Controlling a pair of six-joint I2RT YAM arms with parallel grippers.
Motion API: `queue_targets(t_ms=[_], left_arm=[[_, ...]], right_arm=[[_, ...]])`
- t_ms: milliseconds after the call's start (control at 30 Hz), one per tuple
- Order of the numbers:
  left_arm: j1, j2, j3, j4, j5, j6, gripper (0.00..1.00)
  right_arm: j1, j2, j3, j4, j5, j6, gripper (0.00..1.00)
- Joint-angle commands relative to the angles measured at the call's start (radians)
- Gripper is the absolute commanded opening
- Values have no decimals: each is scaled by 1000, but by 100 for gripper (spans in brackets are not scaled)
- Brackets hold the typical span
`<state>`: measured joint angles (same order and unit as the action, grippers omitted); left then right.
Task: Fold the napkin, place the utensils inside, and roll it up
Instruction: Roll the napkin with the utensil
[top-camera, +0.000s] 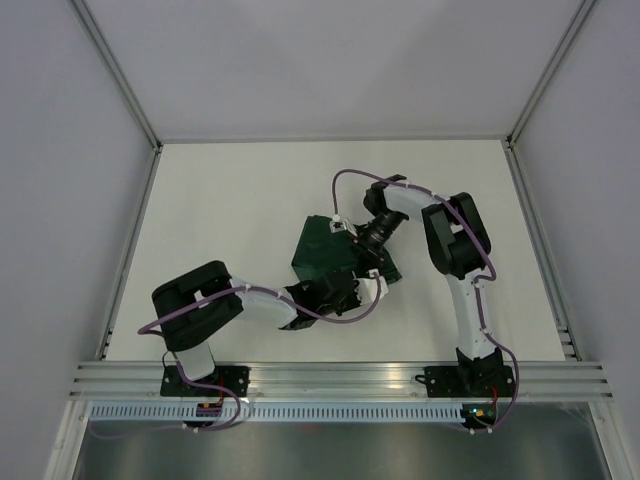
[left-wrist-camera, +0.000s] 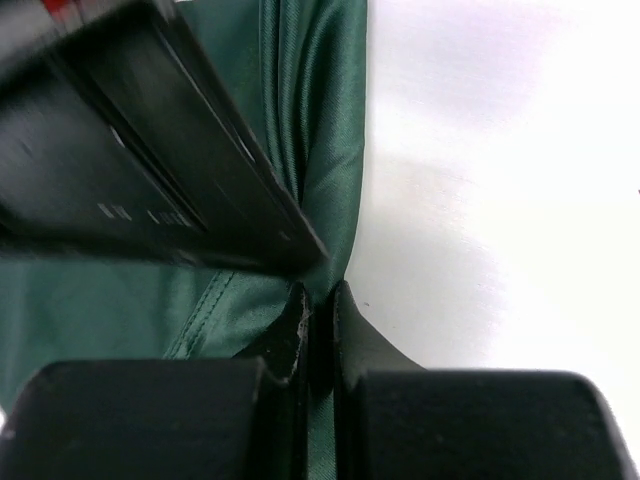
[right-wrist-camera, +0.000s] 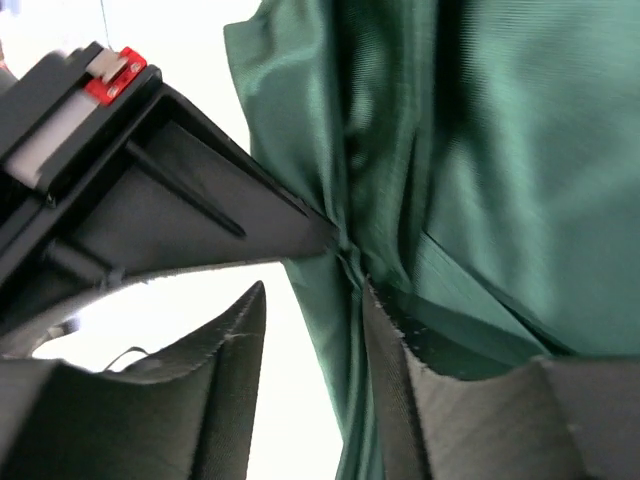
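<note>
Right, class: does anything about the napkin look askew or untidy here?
The napkin is bunched into crooked ridges rather than lying flat or squarely folded; the left hand pinches its edge.

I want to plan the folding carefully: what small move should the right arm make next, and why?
Probably draw the right gripper back, clear of the napkin. Its jaws stand apart with a bunched fold between them, while the left gripper is shut on the cloth right beside it, so the left one alone holds the fold.
</note>
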<state>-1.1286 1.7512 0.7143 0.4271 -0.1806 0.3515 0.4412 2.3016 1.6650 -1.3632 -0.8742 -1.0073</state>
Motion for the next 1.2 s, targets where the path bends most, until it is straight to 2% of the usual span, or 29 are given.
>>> queue_targets(t_ms=[0, 167, 367, 433, 467, 500, 533, 567, 600, 633, 733, 967, 1167], left_arm=[[47, 7, -12, -126, 122, -134, 2], [105, -5, -12, -133, 226, -190, 2], [159, 8, 7, -151, 392, -253, 2], [174, 11, 8, -149, 434, -282, 2], [190, 14, 10, -148, 481, -292, 2], [197, 17, 13, -146, 498, -302, 2], [211, 19, 10, -139, 515, -319, 2], [219, 22, 13, -137, 555, -327, 2], [227, 31, 14, -136, 578, -336, 2], [233, 34, 14, -130, 596, -341, 2], [254, 59, 23, -123, 664, -382, 2], [294, 97, 22, -77, 800, -436, 2], [319, 119, 19, -53, 874, -462, 2]], right_arm=[[-74, -108, -2, 93, -57, -47, 51], [-174, -188, -13, 67, -149, -128, 54], [-334, -347, -164, 90, -226, -264, 55], [-349, -405, -230, 184, -214, -264, 55], [-351, -441, -319, 237, -189, -248, 56], [-351, -521, -371, 301, -177, -219, 56], [-349, -566, -425, 454, -160, -150, 57], [-346, -659, -530, 531, -117, -111, 59], [-338, -706, -583, 687, -85, -79, 59], [-331, -753, -637, 764, -54, -17, 60], [-276, -899, -799, 956, 64, 10, 64], [-83, -1079, -1057, 1148, 259, -48, 68], [31, -1119, -1162, 1221, 356, -88, 70]])
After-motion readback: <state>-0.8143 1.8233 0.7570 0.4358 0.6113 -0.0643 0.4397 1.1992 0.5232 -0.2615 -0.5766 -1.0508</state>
